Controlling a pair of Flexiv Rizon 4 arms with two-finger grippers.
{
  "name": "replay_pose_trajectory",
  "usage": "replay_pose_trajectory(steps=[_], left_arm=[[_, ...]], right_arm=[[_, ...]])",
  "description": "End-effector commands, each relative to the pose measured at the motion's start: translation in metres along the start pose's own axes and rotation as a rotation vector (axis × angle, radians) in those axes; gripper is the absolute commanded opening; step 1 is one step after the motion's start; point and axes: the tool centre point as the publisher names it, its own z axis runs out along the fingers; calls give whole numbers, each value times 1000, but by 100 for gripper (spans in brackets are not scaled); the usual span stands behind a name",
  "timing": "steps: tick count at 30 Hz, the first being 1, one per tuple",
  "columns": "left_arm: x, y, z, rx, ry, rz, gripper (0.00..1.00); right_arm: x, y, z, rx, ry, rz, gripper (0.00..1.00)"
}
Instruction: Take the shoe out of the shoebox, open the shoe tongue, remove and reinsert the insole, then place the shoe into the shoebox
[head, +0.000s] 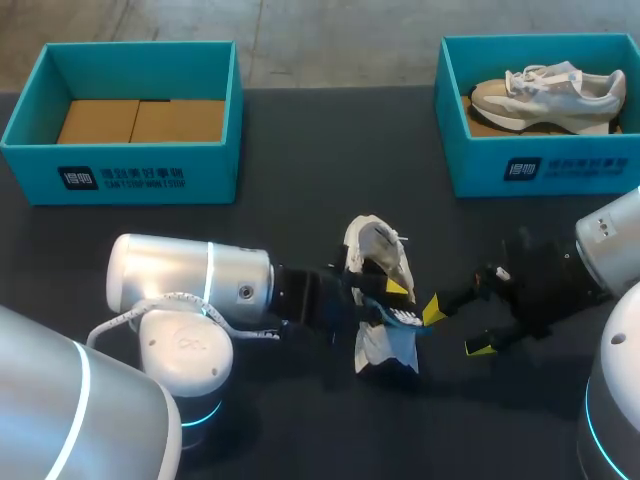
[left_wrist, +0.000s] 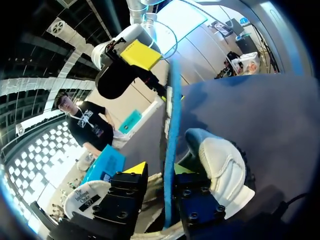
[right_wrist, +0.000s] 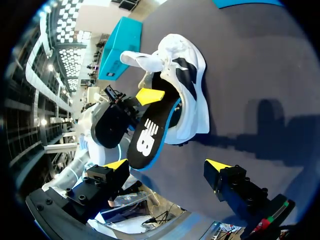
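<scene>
worktop (head: 300, 150): dark, with a broad bare stretch between the two boxes and in front of them.
left shoebox (head: 120, 172): teal, at the far left edge, only brown card inside.
right shoebox (head: 540, 172): teal, at the far right edge, with a pale second shoe (head: 548, 92) lying in it.
left arm (head: 190, 280): comes in low from the left and ends at the shoe.
shoe (head: 378, 255): white, out on mid-worktop near the front, well apart from both boxes.
insole (right_wrist: 147, 137): the head and right wrist views show its dark face, sticking halfway out of the shoe's mouth. The left wrist view shows just a blue edge.
left pincer (left_wrist: 159, 168): at the shoe's mouth, with the insole's edge running through it. Whether it pinches cannot be told.
right pincer (right_wrist: 166, 165): spread wide, holding nothing, near the insole's free end.
</scene>
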Motion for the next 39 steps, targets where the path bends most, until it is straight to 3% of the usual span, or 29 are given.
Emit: replay_pose_trajectory(steps=[1,4,21,22,23,39], left_arm=[[2,-7,-3,12,-7,18,24],[1,-11,-3,18,-12,31,20],[2,-28,-7,49,-19,71,17],[2,-28,-7,49,-18,71,12],[3,-28,-7,49,-18,72,0],[1,-7,-6,45,-14,100,0]], right_arm=[[1,-1,1,-2,-4,2,100],[1,-1,1,-2,-4,2,100],[1,-1,1,-2,-4,2,100],[1,-1,1,-2,-4,2,100],[1,-1,1,-2,-4,2,100],[1,-1,1,-2,-4,2,100]])
